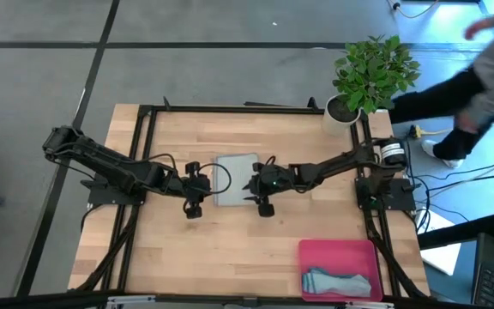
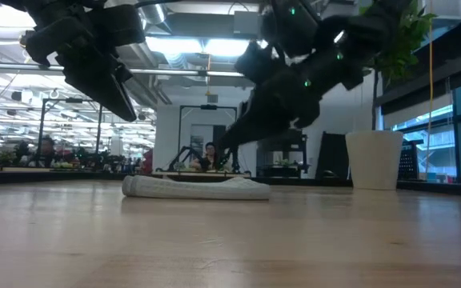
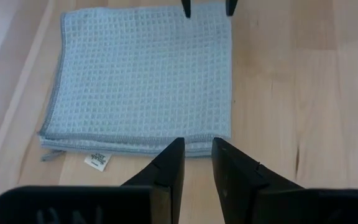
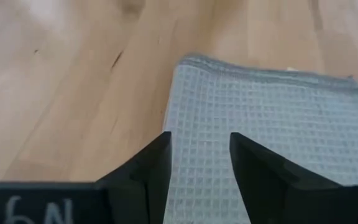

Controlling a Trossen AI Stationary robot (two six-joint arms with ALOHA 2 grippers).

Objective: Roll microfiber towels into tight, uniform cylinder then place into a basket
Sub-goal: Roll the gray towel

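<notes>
Nearest you, at the bench's (image 1: 256,257) near-right corner, sits the pink basket (image 1: 337,253) with one rolled grey-green towel (image 1: 340,282) already lying in its near part. Mid-bench, the light blue towel (image 1: 237,179) lies folded flat, white tag (image 3: 97,162) sticking out from one edge. Your left gripper (image 1: 197,185) hovers just beside the blue towel's left edge, fingers (image 3: 169,168) slightly apart, pinching nothing. Your right gripper (image 1: 260,187) hangs over the towel's right edge, fingers (image 4: 145,171) spread somewhat, with cloth showing in the gap (contact cannot be judged). At the far-right corner stands a potted plant (image 1: 371,73); a person (image 1: 470,77) is beyond the bench.
</notes>
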